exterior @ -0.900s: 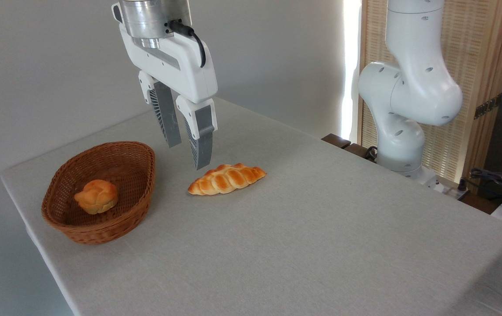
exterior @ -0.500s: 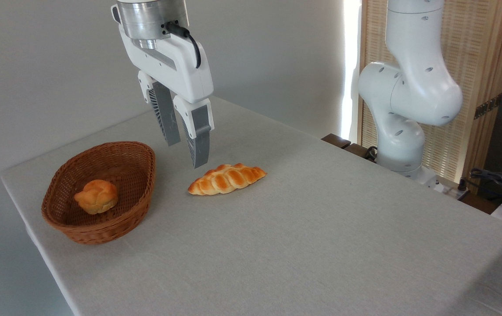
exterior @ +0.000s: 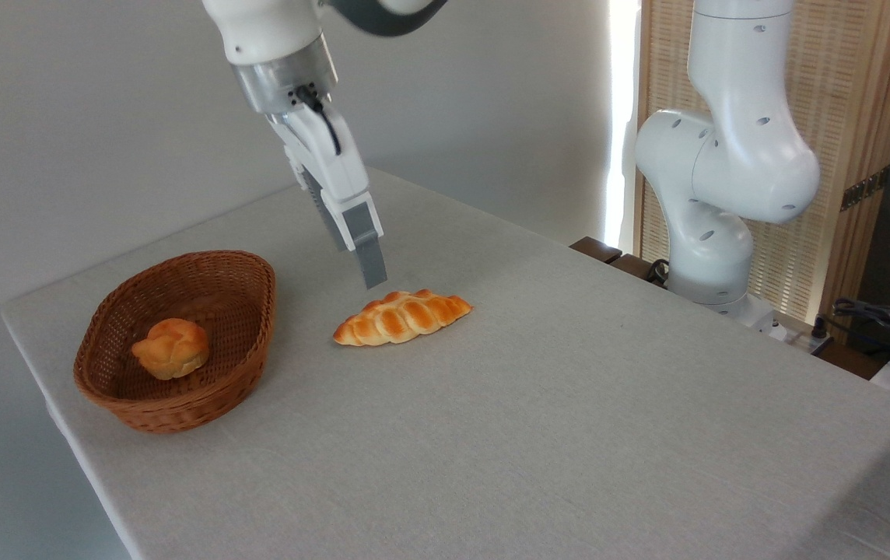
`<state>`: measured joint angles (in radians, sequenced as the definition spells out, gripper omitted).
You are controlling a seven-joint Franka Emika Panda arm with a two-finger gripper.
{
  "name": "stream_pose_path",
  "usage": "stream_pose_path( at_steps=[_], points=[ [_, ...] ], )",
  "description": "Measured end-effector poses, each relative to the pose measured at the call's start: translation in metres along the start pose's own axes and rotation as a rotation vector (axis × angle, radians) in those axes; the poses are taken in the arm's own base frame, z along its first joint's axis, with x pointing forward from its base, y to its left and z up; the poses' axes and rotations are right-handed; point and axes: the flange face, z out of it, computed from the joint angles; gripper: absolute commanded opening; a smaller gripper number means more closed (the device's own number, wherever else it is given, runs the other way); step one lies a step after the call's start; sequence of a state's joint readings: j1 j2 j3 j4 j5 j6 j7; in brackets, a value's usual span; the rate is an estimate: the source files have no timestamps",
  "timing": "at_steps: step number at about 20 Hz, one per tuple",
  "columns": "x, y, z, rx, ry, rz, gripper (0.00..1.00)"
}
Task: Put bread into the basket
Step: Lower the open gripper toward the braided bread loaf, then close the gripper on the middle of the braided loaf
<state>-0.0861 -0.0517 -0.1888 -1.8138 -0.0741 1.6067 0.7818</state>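
Bread [exterior: 402, 316] lies flat on the table [exterior: 569, 404], just right of the basket [exterior: 254, 327]. The gripper [exterior: 371, 274] hangs tilted above its far side, seen edge-on, but it is fully parted. Descending off-centre could nudge the loaf aside. A bun [exterior: 171, 348] already fills part of the basket; nothing blocks the way.

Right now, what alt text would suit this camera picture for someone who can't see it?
A robot's pincer hangs just above a long braided bread lying on a grey table. To the left, a brown wicker basket holds a small round bun.
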Motion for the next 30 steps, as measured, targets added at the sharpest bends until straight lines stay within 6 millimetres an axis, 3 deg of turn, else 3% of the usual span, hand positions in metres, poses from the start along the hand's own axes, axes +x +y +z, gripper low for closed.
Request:
stream_pose_path(
  at_steps=[2, 4, 9, 14, 17, 19, 22, 24, 26, 30],
  points=[
    [0.027, 0.028, 0.031, -0.007, -0.031, 0.069, 1.0],
    [0.04, 0.044, 0.062, -0.02, -0.058, 0.106, 1.0],
    [0.044, 0.045, 0.114, -0.052, -0.094, 0.124, 1.0],
    [0.046, 0.05, 0.142, -0.05, -0.098, 0.138, 0.99],
    [0.048, 0.052, 0.147, -0.047, -0.102, 0.146, 0.43],
    [0.048, 0.052, 0.149, -0.048, -0.104, 0.146, 0.24],
    [0.048, 0.052, 0.149, -0.048, -0.104, 0.146, 0.2],
    [0.048, 0.052, 0.149, -0.047, -0.104, 0.146, 0.1],
    [0.047, 0.051, 0.149, -0.043, -0.108, 0.147, 0.06],
    [0.047, 0.051, 0.148, -0.04, -0.109, 0.147, 0.06]
  ],
)
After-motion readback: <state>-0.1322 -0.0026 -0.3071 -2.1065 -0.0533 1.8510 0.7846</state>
